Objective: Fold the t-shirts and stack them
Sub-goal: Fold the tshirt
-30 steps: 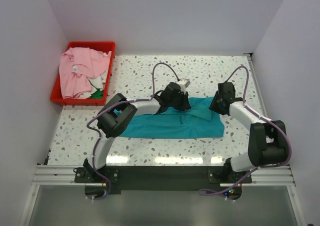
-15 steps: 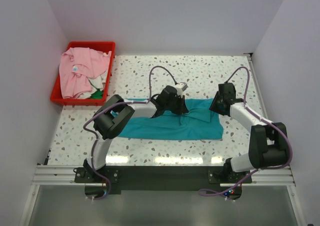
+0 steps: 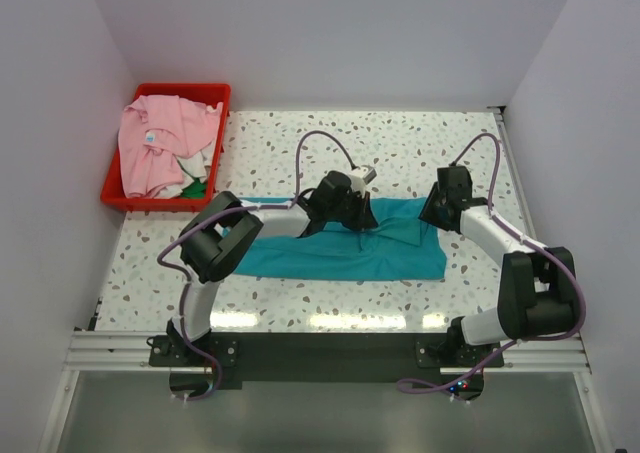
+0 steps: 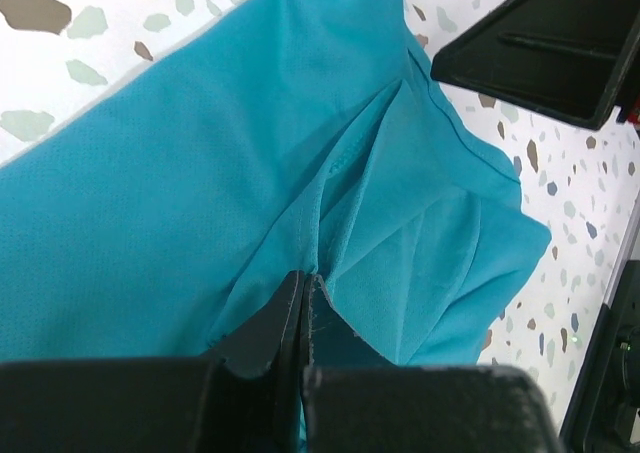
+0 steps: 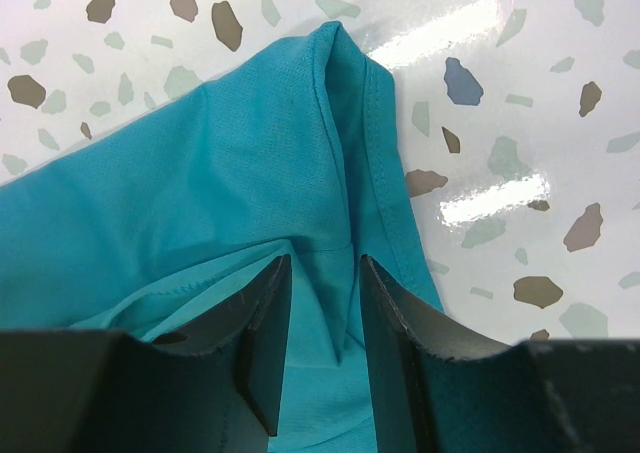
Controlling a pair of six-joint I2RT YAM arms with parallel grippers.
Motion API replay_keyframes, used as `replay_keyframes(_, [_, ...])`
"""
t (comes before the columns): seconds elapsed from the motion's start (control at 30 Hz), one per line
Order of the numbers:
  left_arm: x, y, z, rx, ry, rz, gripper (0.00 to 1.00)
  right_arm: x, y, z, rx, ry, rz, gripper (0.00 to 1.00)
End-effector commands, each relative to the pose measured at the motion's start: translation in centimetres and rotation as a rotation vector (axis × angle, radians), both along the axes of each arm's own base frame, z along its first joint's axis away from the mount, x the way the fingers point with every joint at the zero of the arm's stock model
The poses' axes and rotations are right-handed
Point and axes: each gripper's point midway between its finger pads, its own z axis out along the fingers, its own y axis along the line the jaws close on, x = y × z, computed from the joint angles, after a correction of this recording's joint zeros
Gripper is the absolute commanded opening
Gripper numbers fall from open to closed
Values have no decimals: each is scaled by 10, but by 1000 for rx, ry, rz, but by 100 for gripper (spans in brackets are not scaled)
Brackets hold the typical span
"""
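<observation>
Nearest, the teal t-shirt [image 3: 340, 258] lies flat on the table [image 3: 420, 143], smooth but for a few creases, its long axis running left to right across both arms. Most of the cloth lies on the near side of both claws. Right of its middle, in from the far edge, the left claw [image 4: 305, 285] is clamped on a pinch of cloth. At the far right corner the right claw [image 5: 322, 273] stands slightly parted astride a raised hem. Farthest left, the pink t-shirt [image 3: 155, 148] sits crumpled in the red bin [image 3: 215, 98].

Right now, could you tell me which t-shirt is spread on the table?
The teal t-shirt; the pink t-shirt sits bunched in the red bin.
</observation>
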Motion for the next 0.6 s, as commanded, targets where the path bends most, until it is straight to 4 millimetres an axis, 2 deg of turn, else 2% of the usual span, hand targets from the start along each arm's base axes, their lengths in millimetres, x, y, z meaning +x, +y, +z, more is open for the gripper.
replay_keyframes(0.0, [-6,-5,32,-59,-84,-69,0,13,-2,15,9,-70,-22,38])
replay_keyframes(0.57, [-22,11,24,32,-143,-174,0,13,4,16,31,-73,-1,37])
